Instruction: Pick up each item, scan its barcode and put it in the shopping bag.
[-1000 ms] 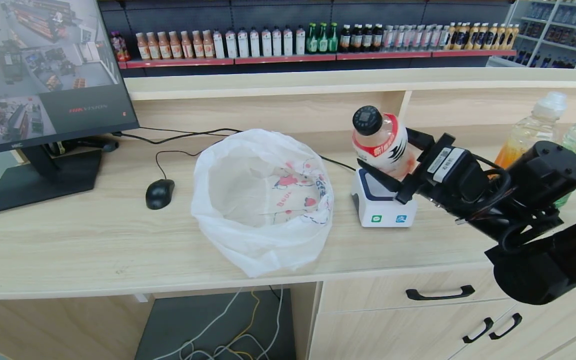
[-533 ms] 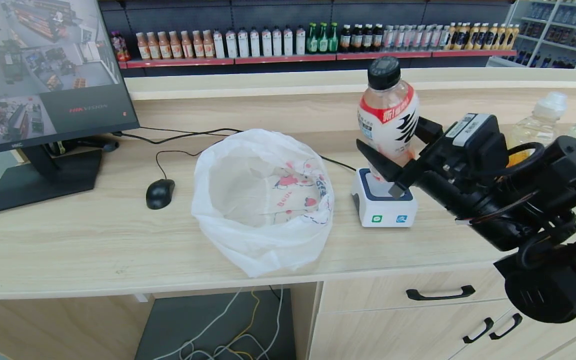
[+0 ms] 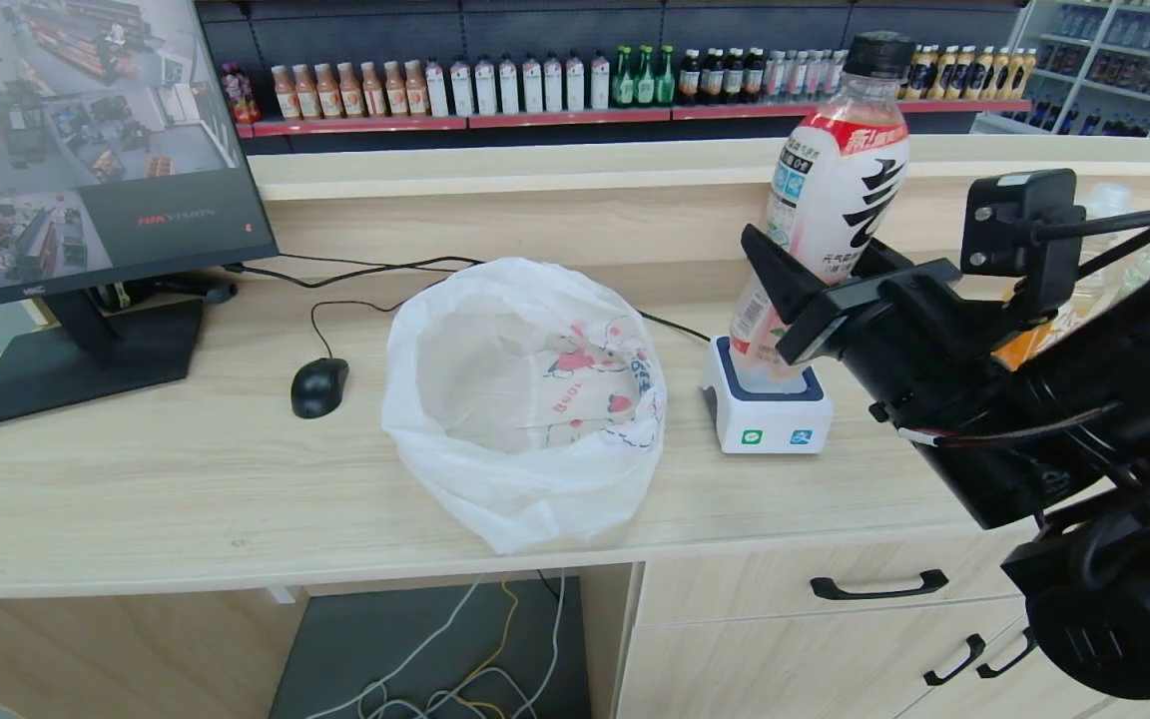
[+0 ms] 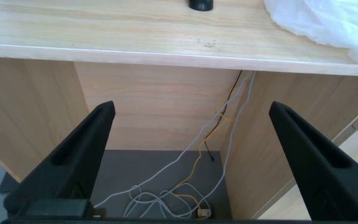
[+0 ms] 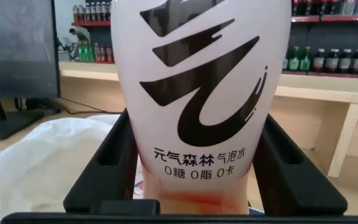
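A white-labelled, black-capped bottle (image 3: 835, 170) is held slightly tilted over the white scanner (image 3: 765, 427), beside the open shopping bag (image 3: 455, 469).

A computer monitor (image 3: 86, 140) is displaying security-camera feeds at the left end of a light wooden checkout counter (image 3: 186, 469), with a black mouse (image 3: 319, 386) lying on the countertop just to its right and dark cables (image 3: 365, 265) trailing along the back. Behind the counter, rows of drink bottles (image 3: 535, 82) are standing upright on a red-edged shelf (image 3: 565, 118), while loose white and yellow wires (image 3: 495, 649) are hanging in the opening beneath the countertop beside drawers (image 3: 785, 609) with black handles.
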